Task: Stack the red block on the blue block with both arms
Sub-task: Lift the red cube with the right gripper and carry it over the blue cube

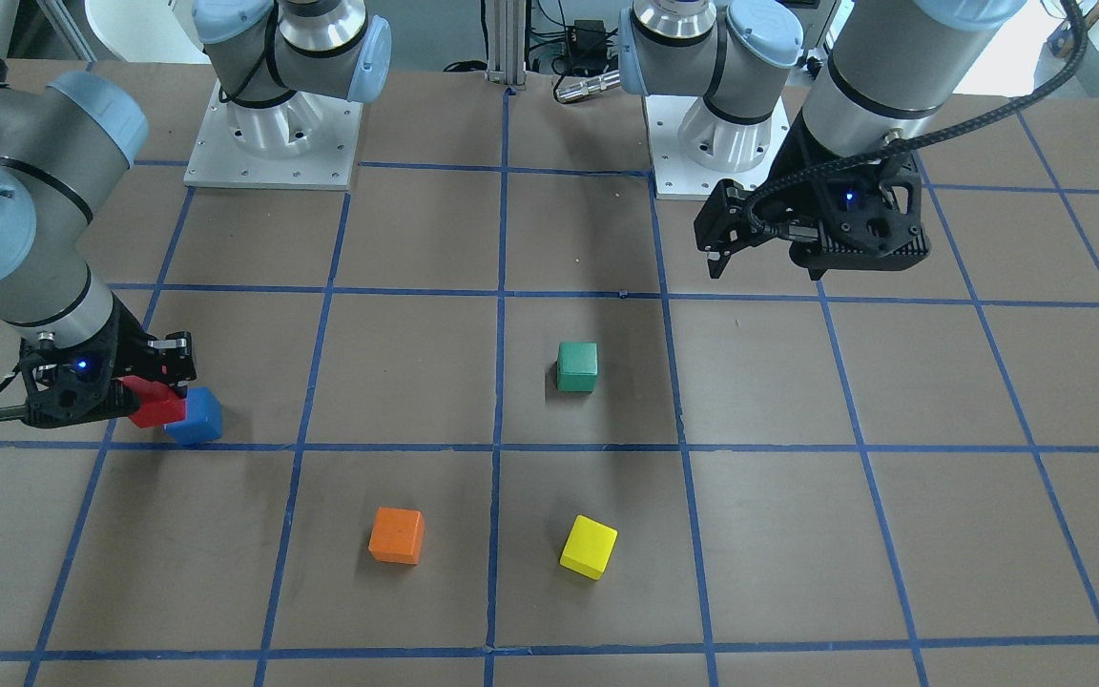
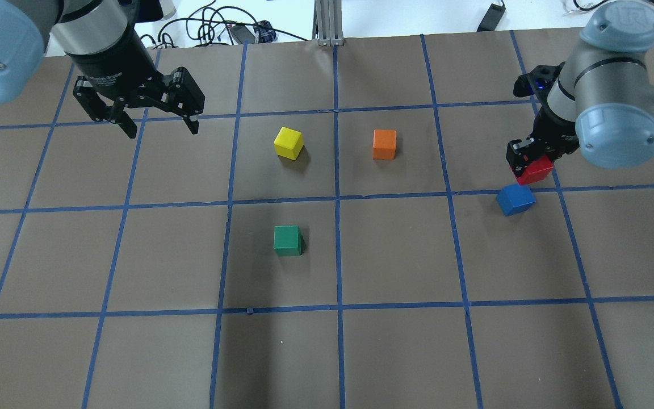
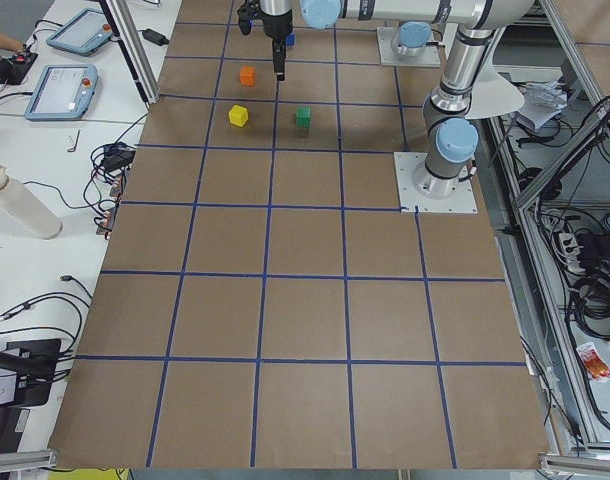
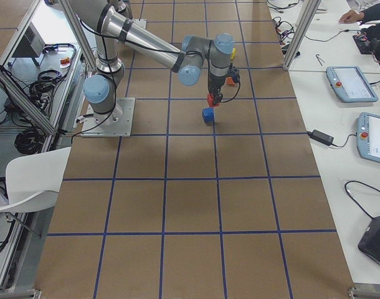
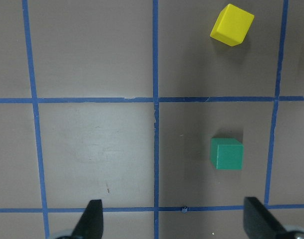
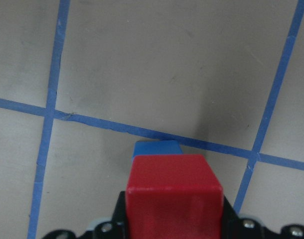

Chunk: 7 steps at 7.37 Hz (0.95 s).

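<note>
Gripper on right arm [image 2: 530, 163] clamps red block [image 2: 537, 171] above blue block [image 2: 515, 199]; left gripper [image 2: 163, 132] gapes wide.

— What carries everything?
— A brown table [image 2: 134, 261], gridded with blue tape [image 2: 339, 255].
— And lying on it?
— Four cubes, well apart: the blue block [image 2: 515, 199], a green cube [image 2: 287, 240], an orange cube [image 2: 384, 144] and a yellow cube [image 2: 288, 142].

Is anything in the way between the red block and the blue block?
No. The right gripper holds the red block close above the blue block, and nothing visible sits between them.
</note>
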Each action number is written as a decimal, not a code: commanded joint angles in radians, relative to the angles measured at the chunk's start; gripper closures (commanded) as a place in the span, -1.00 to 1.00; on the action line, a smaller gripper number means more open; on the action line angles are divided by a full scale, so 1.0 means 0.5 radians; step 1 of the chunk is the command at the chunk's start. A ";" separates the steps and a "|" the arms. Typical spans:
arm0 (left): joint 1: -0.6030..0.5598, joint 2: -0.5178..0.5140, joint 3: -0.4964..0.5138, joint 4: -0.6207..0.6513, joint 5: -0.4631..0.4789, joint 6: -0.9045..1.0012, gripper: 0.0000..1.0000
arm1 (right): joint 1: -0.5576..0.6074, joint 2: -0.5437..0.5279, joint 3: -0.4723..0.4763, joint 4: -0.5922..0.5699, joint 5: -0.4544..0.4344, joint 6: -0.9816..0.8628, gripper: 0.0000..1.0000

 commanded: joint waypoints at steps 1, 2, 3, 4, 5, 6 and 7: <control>0.000 0.000 -0.002 0.001 0.000 -0.003 -1.00 | -0.041 0.013 0.058 -0.052 0.012 -0.041 1.00; 0.000 0.000 -0.002 0.001 0.000 0.000 -1.00 | -0.041 0.010 0.095 -0.052 0.018 -0.041 1.00; 0.000 0.003 -0.002 0.001 0.000 0.000 -1.00 | -0.041 0.013 0.104 -0.049 0.024 -0.044 1.00; 0.000 0.004 -0.005 0.001 0.000 0.000 -1.00 | -0.041 0.025 0.104 -0.064 0.094 -0.044 1.00; 0.000 0.004 -0.005 0.001 0.000 0.000 -1.00 | -0.041 0.041 0.104 -0.076 0.104 -0.044 1.00; 0.000 0.004 -0.005 0.001 0.000 0.000 -1.00 | -0.041 0.041 0.104 -0.083 0.104 -0.047 1.00; 0.000 0.004 -0.008 0.001 0.000 0.000 -1.00 | -0.041 0.044 0.104 -0.086 0.101 -0.053 1.00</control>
